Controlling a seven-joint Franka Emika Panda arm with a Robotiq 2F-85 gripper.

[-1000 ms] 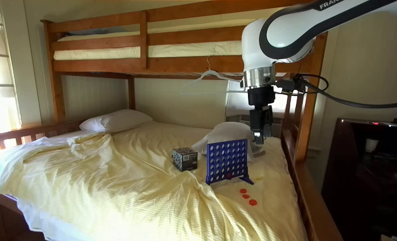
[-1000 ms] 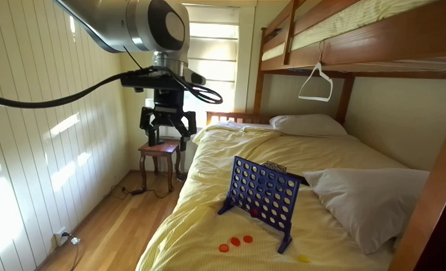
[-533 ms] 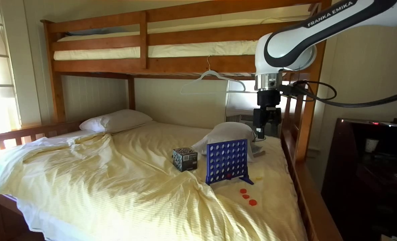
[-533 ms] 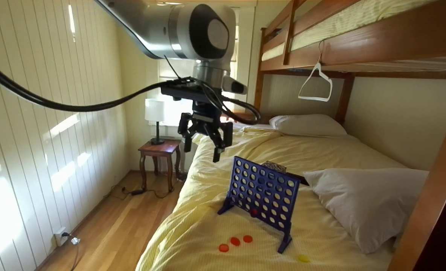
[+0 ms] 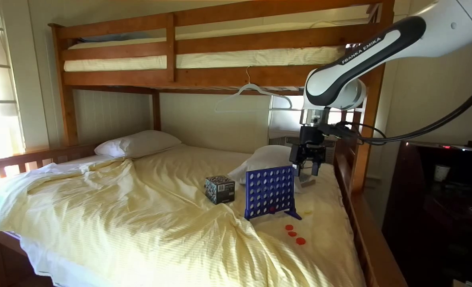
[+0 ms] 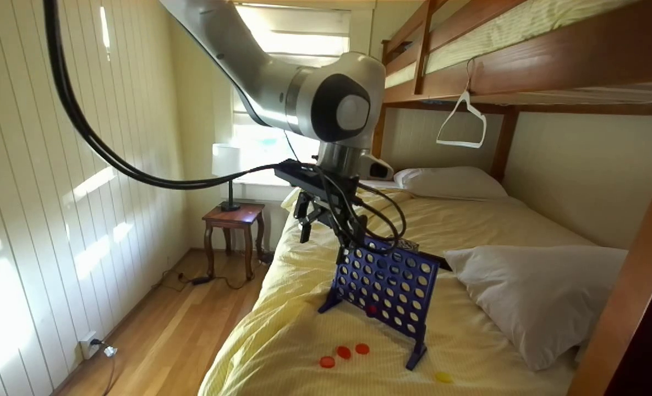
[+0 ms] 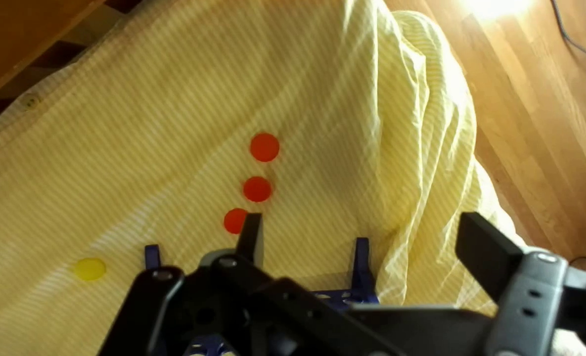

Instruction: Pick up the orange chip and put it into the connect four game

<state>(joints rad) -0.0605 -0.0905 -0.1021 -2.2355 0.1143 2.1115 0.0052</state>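
Gripper (image 5: pixel 306 171) lower, spread; near board (image 5: pixel 270 192) edge

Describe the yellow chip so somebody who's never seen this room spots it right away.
On the lower bunk stands a blue Connect Four board. Near the board's foot nearest a pillow, the yellow chip lies flat on the striped sheet. It is the only yellow one in view; three orange chips lie grouped apart from it.

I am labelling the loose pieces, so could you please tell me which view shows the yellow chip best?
The wrist view: the yellow chip appears largest there, unobstructed and seen from above. Both exterior views also show it, but smaller and flattened by the slanted angle.
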